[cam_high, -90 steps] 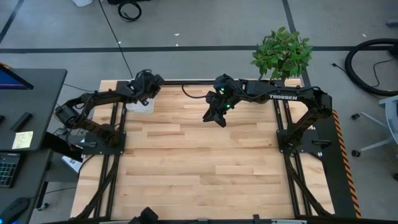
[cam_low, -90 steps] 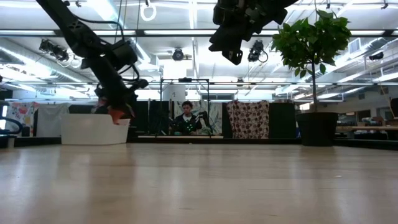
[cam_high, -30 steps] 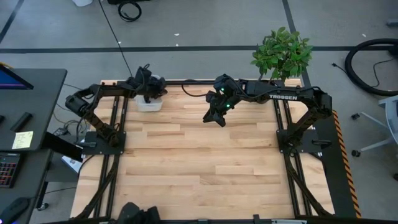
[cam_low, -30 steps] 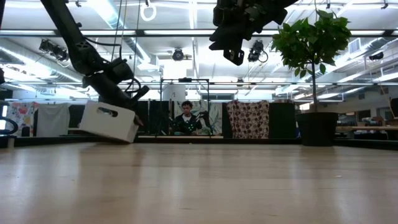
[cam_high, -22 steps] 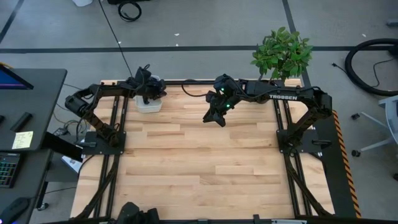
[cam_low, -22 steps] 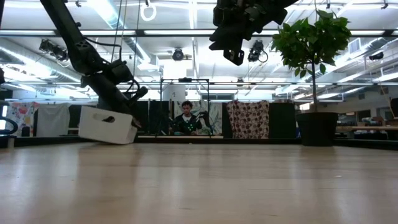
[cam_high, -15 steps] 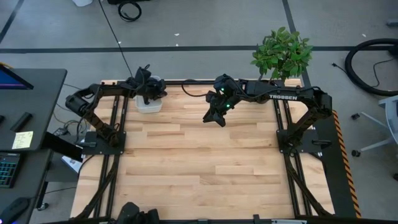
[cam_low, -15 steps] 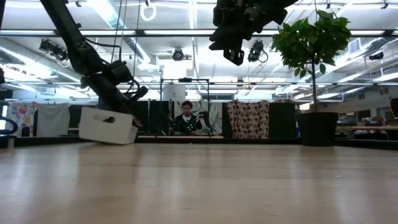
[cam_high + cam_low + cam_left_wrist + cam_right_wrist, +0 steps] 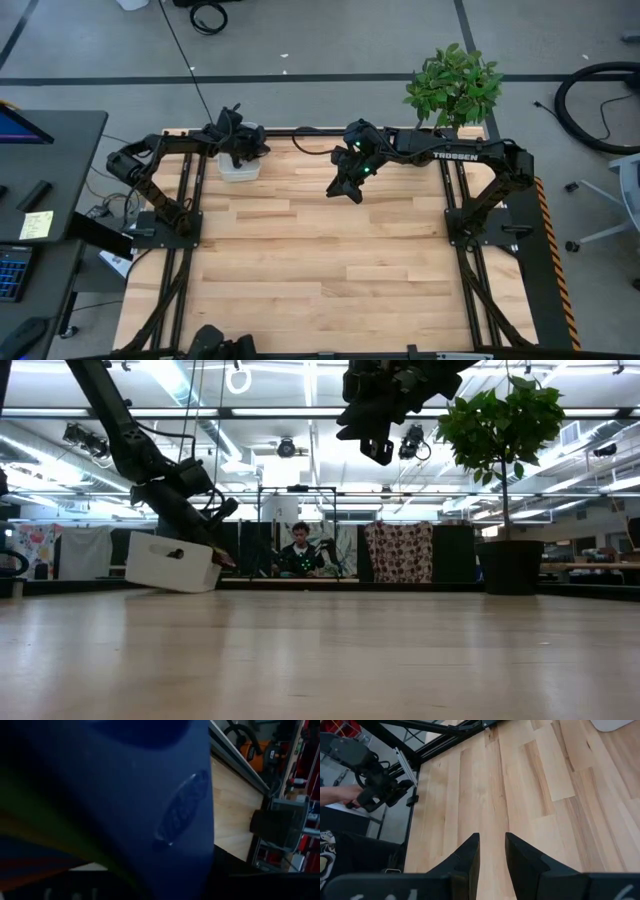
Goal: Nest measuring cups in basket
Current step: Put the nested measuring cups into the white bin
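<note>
The left tool [image 9: 238, 146] sits at the right edge of the white basket [image 9: 238, 170] at the bench's far left corner, tilting it (one edge is lifted). The tool is slightly open; a dark blue measuring cup [image 9: 150, 795] fills its camera, perhaps held. Better to release gently and lift straight up. The right tool [image 9: 492, 851], slightly open and empty, hovers mid-bench.

We are seeing the white basket [image 9: 172, 562] sitting tilted at the table's far left corner, one end lifted off the wood. A dark blue measuring cup [image 9: 150, 795] is filling the left wrist view, with yellow and orange showing beside it.
</note>
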Tool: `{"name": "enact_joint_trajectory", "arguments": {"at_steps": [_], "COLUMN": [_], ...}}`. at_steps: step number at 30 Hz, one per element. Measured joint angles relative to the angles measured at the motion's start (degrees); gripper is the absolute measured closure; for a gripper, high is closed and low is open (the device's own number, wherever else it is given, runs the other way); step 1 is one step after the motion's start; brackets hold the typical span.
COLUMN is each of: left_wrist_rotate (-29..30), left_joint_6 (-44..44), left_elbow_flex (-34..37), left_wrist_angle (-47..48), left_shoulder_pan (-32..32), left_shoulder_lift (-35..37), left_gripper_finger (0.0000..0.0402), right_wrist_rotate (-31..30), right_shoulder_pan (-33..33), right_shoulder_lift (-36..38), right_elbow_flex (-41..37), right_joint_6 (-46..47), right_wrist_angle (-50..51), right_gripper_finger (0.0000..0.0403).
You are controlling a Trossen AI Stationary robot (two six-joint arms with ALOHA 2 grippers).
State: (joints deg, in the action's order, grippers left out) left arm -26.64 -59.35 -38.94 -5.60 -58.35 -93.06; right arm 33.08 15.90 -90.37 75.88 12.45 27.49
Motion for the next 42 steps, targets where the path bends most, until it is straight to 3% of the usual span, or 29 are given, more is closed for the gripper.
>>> {"name": "enact_joint_trajectory", "arguments": {"at_steps": [9, 20, 31, 36, 42], "left_wrist_rotate": [0.03, -1.71, -2.86, -3.27, -3.29], "left_joint_6": [-1.55, 1.53, 2.03, 3.51, 3.64], "left_elbow_flex": [0.15, 0.11, 0.11, 0.0, -0.02], "left_wrist_angle": [1.06, 5.24, 6.79, 8.14, 8.3], "left_shoulder_pan": [-0.02, 0.0, 0.02, 0.02, 0.0], "left_shoulder_lift": [1.75, 3.06, 3.5, 3.58, 3.58], "left_gripper_finger": [0.0295, 0.0294, 0.0294, 0.0294, 0.0294], "right_wrist_rotate": [-0.26, -10.07, -9.94, -14.01, -14.06], "right_shoulder_pan": [-0.02, 0.11, 3.78, 6.0, 7.6], "right_shoulder_lift": [0.0, -2.18, -18.92, -27.04, -37.5], "right_elbow_flex": [0.0, 0.04, 0.18, 7.0, 20.8], "right_joint_6": [0.0, 3.0, 7.37, 5.6, 5.41], "right_wrist_angle": [0.02, -1.59, -25.58, -27.52, -26.32], "right_gripper_finger": [0.0306, 0.0306, 0.0307, 0.0311, 0.0312]}}
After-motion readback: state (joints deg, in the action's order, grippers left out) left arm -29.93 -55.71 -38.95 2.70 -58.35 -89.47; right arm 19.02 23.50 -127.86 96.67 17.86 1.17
